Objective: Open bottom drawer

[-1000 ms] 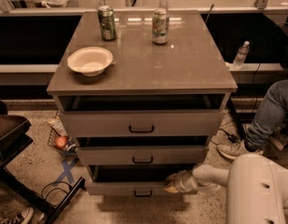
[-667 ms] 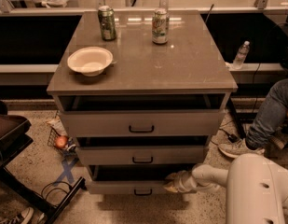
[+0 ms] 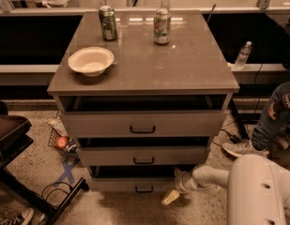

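Note:
The grey cabinet point(image 3: 144, 69) has three drawers, each front pulled out a little with a dark gap above it. The bottom drawer point(image 3: 121, 185) is the lowest, a shallow grey front with a small dark bar handle point(image 3: 144, 189). My gripper point(image 3: 174, 191) is low at the right end of that front, to the right of the handle and just above the floor. It reaches in from my white arm point(image 3: 215, 177) at the lower right. Whether it touches the drawer front I cannot tell.
On the cabinet top stand two drink cans point(image 3: 107, 23) point(image 3: 162, 26) and a white bowl point(image 3: 91, 60). A black chair base point(image 3: 39, 198) and a small basket point(image 3: 62, 143) are on the floor to the left. A person's leg and shoe point(image 3: 243, 147) are at the right, with a water bottle point(image 3: 243, 55) behind.
My gripper's tip has dropped lower, toward the floor beside the bottom drawer's right end. The bottom drawer has slid in a little; the other two look unmoved.

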`<action>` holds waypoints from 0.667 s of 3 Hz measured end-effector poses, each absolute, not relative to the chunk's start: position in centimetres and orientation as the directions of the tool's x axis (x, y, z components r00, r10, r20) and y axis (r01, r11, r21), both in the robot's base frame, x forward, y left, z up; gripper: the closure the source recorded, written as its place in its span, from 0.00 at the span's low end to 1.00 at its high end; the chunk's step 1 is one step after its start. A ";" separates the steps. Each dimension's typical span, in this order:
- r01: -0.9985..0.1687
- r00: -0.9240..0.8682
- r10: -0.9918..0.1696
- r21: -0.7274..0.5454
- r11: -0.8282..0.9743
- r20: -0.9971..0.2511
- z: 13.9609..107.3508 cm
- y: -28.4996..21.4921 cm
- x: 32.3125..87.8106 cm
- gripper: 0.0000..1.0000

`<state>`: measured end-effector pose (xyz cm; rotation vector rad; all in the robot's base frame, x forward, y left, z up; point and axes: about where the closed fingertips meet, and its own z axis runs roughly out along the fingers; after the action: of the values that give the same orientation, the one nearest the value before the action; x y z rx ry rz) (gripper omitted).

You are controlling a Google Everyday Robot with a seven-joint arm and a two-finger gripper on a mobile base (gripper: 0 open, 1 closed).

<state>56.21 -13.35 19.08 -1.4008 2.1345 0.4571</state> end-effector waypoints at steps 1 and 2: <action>-0.915 -0.317 -0.734 -0.009 0.403 -0.601 19.0 -13.4 55.9 0.22; -0.907 -0.347 -0.745 0.001 0.421 -0.570 18.9 -14.6 54.2 0.53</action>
<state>54.18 -14.56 18.95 -1.3963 2.1890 0.4374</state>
